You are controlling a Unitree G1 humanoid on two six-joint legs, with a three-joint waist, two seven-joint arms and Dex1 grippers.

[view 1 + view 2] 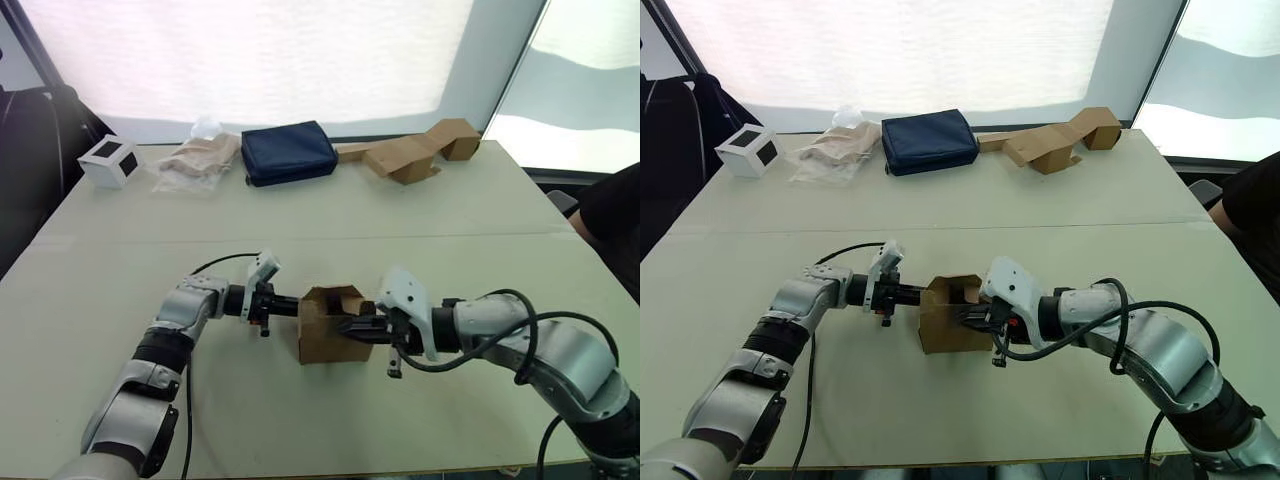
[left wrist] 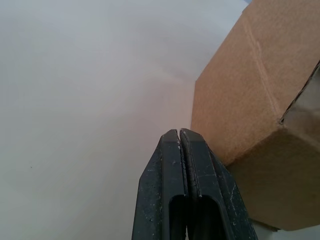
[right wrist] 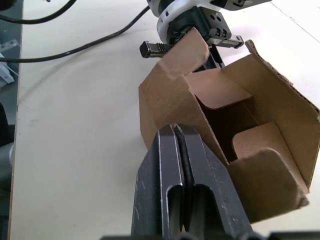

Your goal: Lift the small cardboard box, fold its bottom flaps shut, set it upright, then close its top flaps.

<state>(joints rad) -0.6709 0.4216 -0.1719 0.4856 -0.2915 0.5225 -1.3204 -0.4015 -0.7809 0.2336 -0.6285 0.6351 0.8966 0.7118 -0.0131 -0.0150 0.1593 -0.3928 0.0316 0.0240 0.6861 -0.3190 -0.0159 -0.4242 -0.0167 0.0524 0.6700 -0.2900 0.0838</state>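
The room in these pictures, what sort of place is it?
Probably a lab or test room, not a home. A plain pale table stands before a bright screened window. On it lie practice props: a small cardboard box, a white cube with black squares and a navy pouch.

Plain brown corrugated card on the small cardboard box (image 1: 328,325) at centre — the same brown inside and out, its hollow shadowed darker. Black fingers on the left gripper (image 1: 290,305) at nine o'clock of it, and black on the right gripper (image 1: 350,327) at three o'clock, each wrist cased in white and grey. The table (image 1: 480,210) is pale cream. Up at twelve o'clock sits a navy blue pouch (image 1: 289,152); at one o'clock a brown zigzag cardboard piece (image 1: 415,150); at eleven o'clock a beige crumpled bag (image 1: 198,160) — and at ten o'clock a white cube (image 1: 110,161) with black squares.
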